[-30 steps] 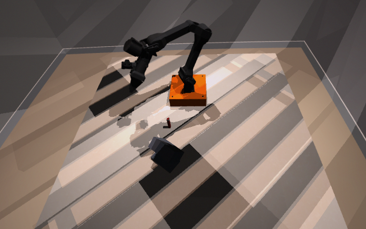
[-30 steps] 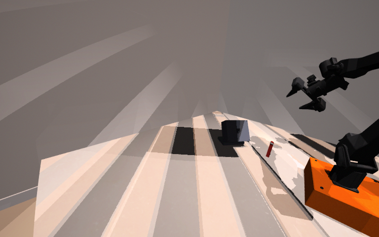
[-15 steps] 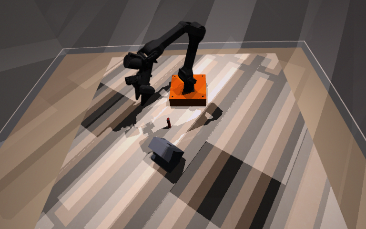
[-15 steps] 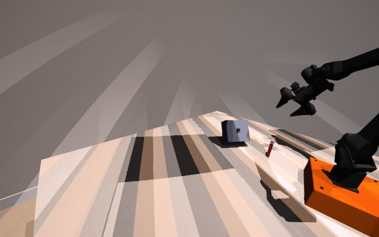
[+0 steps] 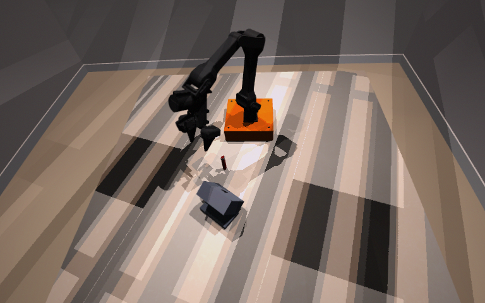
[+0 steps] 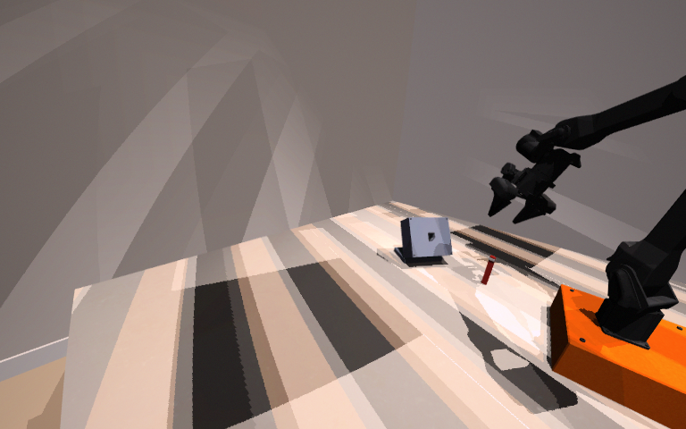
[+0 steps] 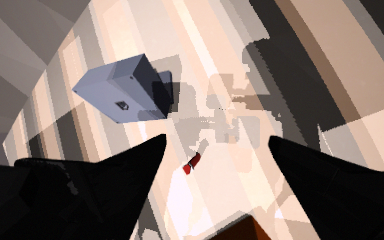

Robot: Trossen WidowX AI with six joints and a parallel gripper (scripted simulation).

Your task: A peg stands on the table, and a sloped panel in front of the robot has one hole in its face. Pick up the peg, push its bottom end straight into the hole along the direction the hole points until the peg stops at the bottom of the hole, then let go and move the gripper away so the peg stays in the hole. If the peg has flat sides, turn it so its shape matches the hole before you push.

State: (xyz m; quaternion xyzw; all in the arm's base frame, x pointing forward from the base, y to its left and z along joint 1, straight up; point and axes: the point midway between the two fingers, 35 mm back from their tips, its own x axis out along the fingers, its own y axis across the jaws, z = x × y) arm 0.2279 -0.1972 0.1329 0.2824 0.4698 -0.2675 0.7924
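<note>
A small red peg (image 5: 223, 162) (image 6: 488, 269) (image 7: 193, 162) stands upright on the table between the arm's base and the panel. The grey-blue sloped panel (image 5: 218, 199) (image 6: 418, 236) (image 7: 107, 90) sits a little beyond the peg, with one small dark hole (image 5: 224, 191) (image 6: 431, 235) (image 7: 122, 105) in its face. My gripper (image 5: 198, 139) (image 6: 506, 215) (image 7: 216, 139) is open and empty. It hangs in the air above the table, well above and to one side of the peg. In the wrist view the peg shows between the two dark fingers, far below.
The arm's orange base block (image 5: 249, 119) (image 6: 622, 358) stands behind the peg. A low skirting (image 5: 214, 60) runs along the foot of the room's walls.
</note>
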